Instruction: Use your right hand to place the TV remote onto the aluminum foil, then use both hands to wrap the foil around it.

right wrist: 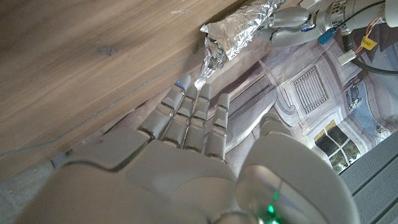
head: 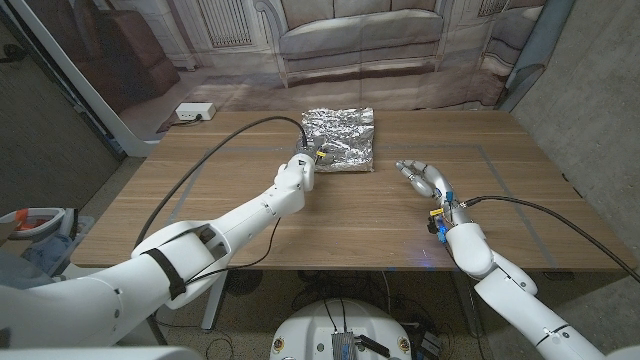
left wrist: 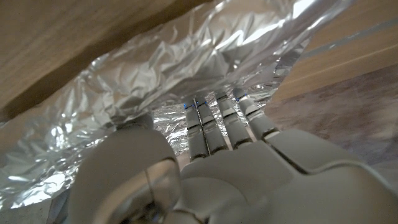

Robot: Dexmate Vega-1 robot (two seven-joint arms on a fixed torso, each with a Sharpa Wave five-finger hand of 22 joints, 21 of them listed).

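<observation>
Two hands, left hand (head: 305,163) touching foil (head: 340,138), right hand (head: 425,180) open, empty

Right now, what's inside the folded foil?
Only crumpled foil shows, folded into a packet on the table, the left robot hand touching its near edge. Whatever is inside, remote included, is covered.

A wooden table (head: 250,230) carries faint taped rectangle lines (head: 505,165) on its surface. On the table's 10 o'clock corner lies a white power strip (head: 194,112). A backdrop (head: 360,40) printed with a sofa hangs at 12 o'clock. At 8 o'clock, beside the table, stands a bin (head: 35,235) with blue and red contents.
</observation>
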